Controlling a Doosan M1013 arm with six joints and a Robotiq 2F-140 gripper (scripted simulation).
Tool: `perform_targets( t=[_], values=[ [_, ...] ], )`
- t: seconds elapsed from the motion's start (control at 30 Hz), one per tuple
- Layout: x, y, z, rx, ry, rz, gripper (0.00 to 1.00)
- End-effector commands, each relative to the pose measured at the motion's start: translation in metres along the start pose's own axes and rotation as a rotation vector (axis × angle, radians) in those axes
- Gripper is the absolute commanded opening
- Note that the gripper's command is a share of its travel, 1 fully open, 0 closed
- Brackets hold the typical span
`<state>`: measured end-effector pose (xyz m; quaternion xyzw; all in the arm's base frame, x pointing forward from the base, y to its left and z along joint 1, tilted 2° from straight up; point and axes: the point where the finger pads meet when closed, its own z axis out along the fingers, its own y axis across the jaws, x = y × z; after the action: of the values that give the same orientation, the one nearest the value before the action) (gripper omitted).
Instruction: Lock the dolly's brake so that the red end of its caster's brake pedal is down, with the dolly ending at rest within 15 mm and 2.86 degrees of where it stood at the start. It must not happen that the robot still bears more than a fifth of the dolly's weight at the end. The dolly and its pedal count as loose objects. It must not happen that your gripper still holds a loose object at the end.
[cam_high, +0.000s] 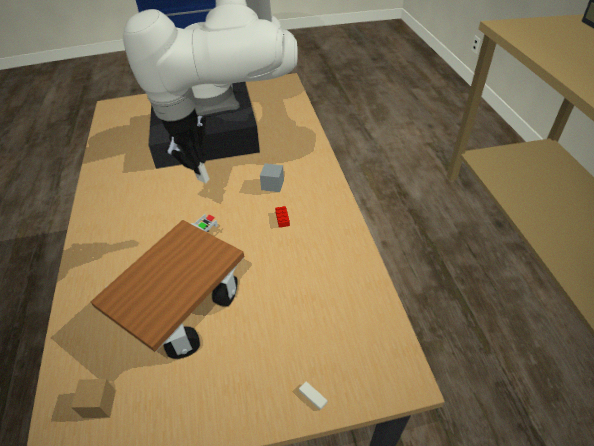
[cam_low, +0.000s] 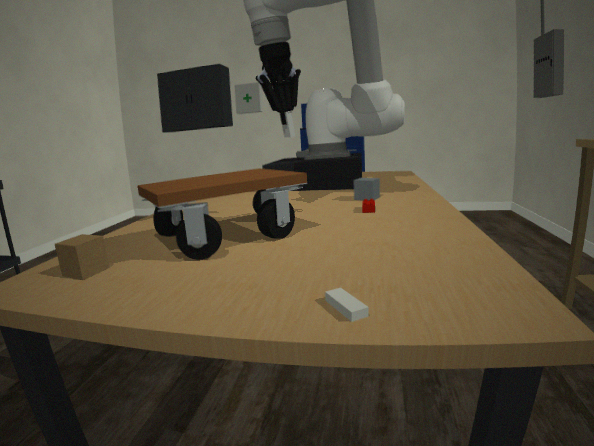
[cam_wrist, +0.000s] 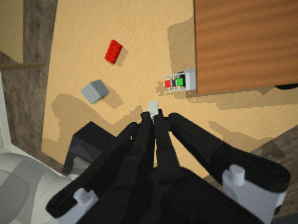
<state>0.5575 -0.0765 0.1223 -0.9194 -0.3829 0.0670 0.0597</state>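
Observation:
The dolly (cam_high: 170, 282) (cam_low: 220, 186) (cam_wrist: 245, 45) is a brown wooden deck on black casters, standing on the table (cam_high: 325, 320). Its brake pedal (cam_high: 206, 222) (cam_wrist: 177, 82) sticks out from the deck's far corner, with a green part next to the deck and a red end (cam_high: 210, 217) (cam_wrist: 168, 84) pointing outward. I cannot tell whether the red end is up or down. My gripper (cam_high: 202, 175) (cam_low: 285, 131) (cam_wrist: 154, 107) is shut with nothing between its fingers. It hangs high above the table, pointing down, a short way beyond the pedal toward the arm's base.
A grey cube (cam_high: 272, 177) (cam_low: 366, 188) (cam_wrist: 94, 91) and a red brick (cam_high: 282, 216) (cam_low: 368, 205) (cam_wrist: 113, 51) lie right of the pedal. A tan block (cam_high: 93, 397) (cam_low: 80, 256) sits at the near left corner, a white block (cam_high: 313, 395) (cam_low: 346, 303) near the front edge. The arm's black base (cam_high: 230, 132) stands at the back.

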Motion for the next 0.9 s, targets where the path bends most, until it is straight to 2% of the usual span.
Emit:
perform_targets(
  t=[0.0, 0.07, 0.3, 0.53, 0.87],
  values=[
    [0.015, 0.016, -0.010, -0.163, 0.057, 0.085, 0.00],
    [0.017, 0.018, -0.012, -0.180, 0.068, 0.095, 0.00],
    [0.017, 0.018, -0.012, -0.181, 0.068, 0.095, 0.00],
    [0.015, 0.022, 0.027, -0.175, 0.054, 0.099, 0.00],
    [0.015, 0.022, 0.028, -0.175, 0.054, 0.099, 0.00]
  ],
)
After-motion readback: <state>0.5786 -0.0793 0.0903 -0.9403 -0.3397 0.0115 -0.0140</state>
